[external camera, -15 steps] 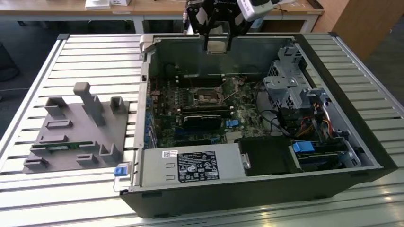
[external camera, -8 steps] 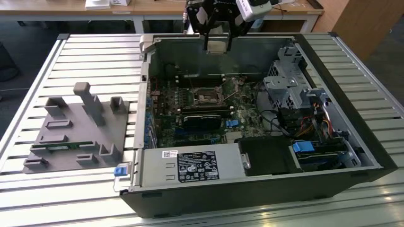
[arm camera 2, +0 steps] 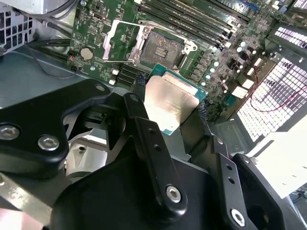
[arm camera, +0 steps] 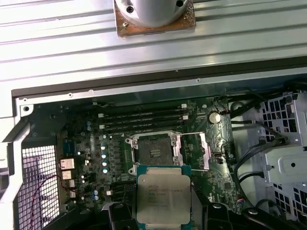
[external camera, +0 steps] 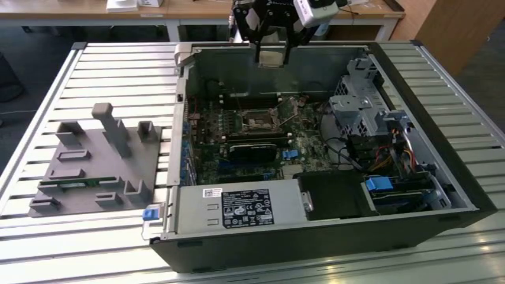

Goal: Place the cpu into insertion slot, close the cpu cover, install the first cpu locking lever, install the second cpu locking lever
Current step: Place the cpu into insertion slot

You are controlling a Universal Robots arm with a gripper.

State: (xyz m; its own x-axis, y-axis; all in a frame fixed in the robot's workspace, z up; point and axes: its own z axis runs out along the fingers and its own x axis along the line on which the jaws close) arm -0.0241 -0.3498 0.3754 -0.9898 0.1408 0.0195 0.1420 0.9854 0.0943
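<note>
1 cpu (arm camera 2: 172, 103), pinched at opposite edges by the 2 fingers (arm camera 2: 146, 129) of the gripper (external camera: 271, 59). It hangs over the open computer case (external camera: 316, 251), well apart from the board. 1 insertion slot (arm camera: 154, 152), bare. 1 cpu cover (arm camera: 194, 151), flipped open beside it. The cpu's near edge is cut off in the first wrist view, and the print on its top is too small to read. White label (external camera: 246, 208) on the power supply: text unreadable. The case sits on a slatted worktop (external camera: 118, 71).
</note>
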